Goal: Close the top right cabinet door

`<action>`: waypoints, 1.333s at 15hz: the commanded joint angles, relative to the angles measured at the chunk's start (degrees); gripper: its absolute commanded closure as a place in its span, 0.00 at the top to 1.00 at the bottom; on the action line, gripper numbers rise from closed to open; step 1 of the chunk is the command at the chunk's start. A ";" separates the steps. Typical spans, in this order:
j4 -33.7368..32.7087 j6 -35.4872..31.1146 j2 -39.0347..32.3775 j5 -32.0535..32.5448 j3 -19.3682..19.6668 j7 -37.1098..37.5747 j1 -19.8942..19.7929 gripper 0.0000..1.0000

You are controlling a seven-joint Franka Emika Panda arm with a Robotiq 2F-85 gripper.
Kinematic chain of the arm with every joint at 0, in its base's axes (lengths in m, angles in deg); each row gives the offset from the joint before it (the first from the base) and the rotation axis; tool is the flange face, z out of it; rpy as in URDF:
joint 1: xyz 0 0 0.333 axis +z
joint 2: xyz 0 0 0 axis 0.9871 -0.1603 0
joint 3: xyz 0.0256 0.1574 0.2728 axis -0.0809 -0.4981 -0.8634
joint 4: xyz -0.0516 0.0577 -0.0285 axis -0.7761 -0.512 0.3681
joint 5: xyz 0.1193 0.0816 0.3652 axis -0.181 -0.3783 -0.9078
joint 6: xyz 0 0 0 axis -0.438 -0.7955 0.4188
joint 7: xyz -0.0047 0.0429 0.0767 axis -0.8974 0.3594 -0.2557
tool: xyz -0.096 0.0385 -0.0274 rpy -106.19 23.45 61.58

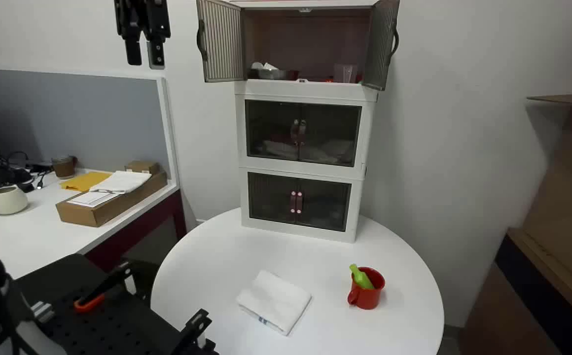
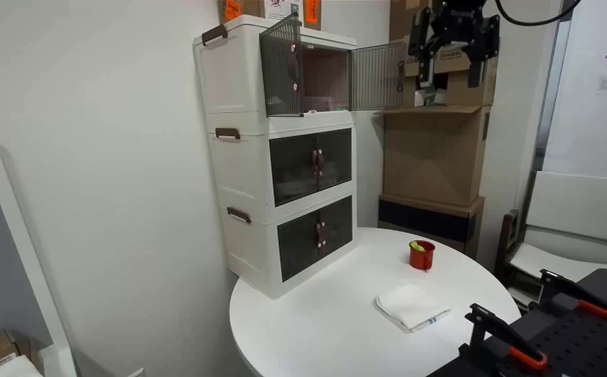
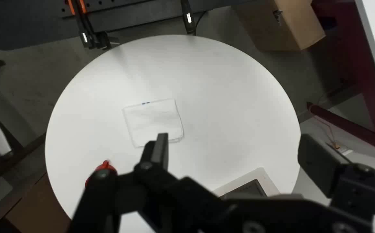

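While the ribbed top right cabinet door (image 2: 377, 78) stands open, blocky jaws gape wide; a folded cloth (image 1: 274, 299) lies flat.

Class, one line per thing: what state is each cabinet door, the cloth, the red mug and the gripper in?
Top right cabinet door: open.
Top left door: open.
Middle-tier doors: shut.
Bottom-tier doors: shut.
White cloth: folded, lying flat.
Red mug: upright, green object inside.
Gripper: jaws open, empty.

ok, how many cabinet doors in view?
6, sides as you face them: top left door and top right door, both open; middle left door, middle right door, bottom left door and bottom right door, all shut. None looks hidden.
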State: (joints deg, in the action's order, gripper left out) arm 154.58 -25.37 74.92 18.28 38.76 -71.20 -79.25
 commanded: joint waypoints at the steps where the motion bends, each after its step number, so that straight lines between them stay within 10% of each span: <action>1: -0.13 0.15 -0.02 -0.11 -0.18 -0.15 -0.27 1.00; 10: -21.12 -16.76 -18.57 7.67 0.17 -8.93 -0.35 1.00; 20: -53.81 -7.88 -38.62 20.07 7.86 -22.68 -4.72 1.00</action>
State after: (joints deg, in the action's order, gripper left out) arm 111.63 -38.28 42.48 32.89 44.25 -89.34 -82.15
